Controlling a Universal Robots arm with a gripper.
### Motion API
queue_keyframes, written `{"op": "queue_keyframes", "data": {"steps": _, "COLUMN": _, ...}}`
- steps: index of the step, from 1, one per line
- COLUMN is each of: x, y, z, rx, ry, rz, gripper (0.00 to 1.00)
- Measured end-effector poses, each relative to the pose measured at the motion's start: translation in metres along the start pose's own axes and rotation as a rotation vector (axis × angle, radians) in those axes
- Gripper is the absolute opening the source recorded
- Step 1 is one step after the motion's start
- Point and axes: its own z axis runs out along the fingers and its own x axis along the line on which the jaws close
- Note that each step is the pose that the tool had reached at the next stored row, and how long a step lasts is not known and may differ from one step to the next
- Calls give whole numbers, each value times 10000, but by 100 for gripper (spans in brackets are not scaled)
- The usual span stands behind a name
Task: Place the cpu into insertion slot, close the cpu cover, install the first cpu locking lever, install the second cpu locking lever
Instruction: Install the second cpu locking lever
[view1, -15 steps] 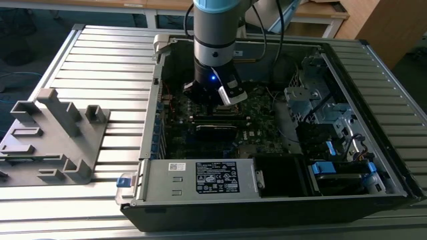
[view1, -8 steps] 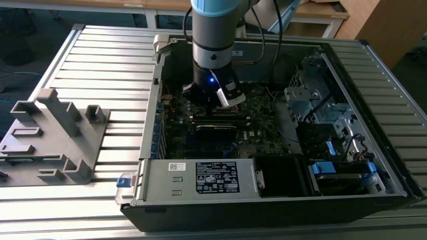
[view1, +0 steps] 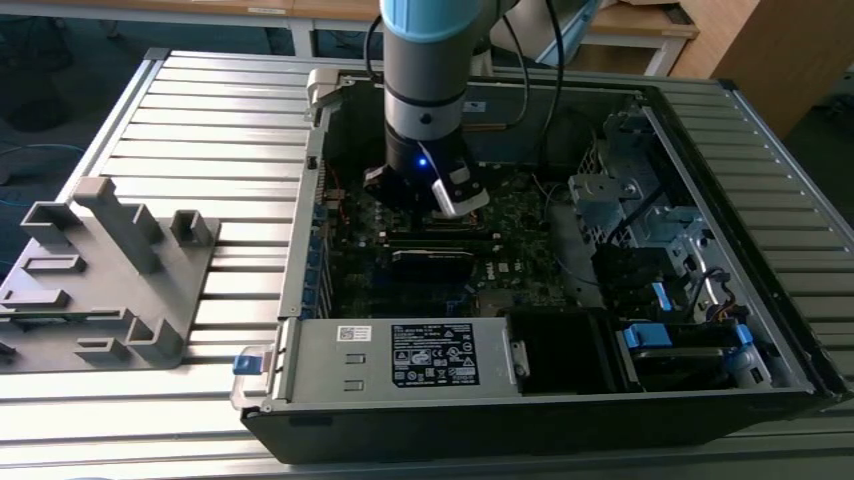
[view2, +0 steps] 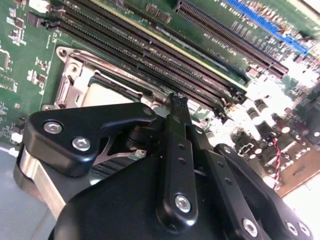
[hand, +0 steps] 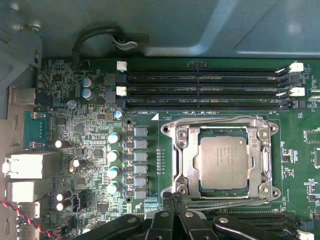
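An open black steel computer case (view1: 561, 400) lies on a ribbed grey aluminium table (view1: 200, 110), with the grey-and-blue arm (view1: 427, 90) reaching into it from twelve o'clock. Its green motherboard (hand: 65, 150) carries long black memory slots (hand: 200, 77). The black linked-finger gripper (view2: 175, 107) hovers just above the socket, fingers drawn together, grasping nothing visible. In the first wrist view, the shiny silver windowed cpu cover (hand: 222, 126) lies flat around the dull grey square cpu (hand: 223, 161), seated in its slot.
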Motion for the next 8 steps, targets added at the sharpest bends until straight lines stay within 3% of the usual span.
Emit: {"op": "queue_keyframes", "data": {"steps": 8, "x": 11, "y": -19, "z": 39, "rx": -71, "ry": 5, "rz": 1, "gripper": 11}}
